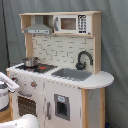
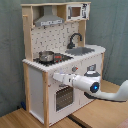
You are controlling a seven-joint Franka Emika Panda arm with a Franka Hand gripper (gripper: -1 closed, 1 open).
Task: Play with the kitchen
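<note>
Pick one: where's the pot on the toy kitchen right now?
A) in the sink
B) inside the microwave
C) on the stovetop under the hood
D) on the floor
C: the pot sits on the stovetop, below the hood and apart from the sink.

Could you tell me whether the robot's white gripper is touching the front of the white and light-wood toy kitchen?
Cannot tell. In the second exterior view the gripper overlaps the toy kitchen front beside the oven door, but neither contact nor gap shows plainly.
</note>
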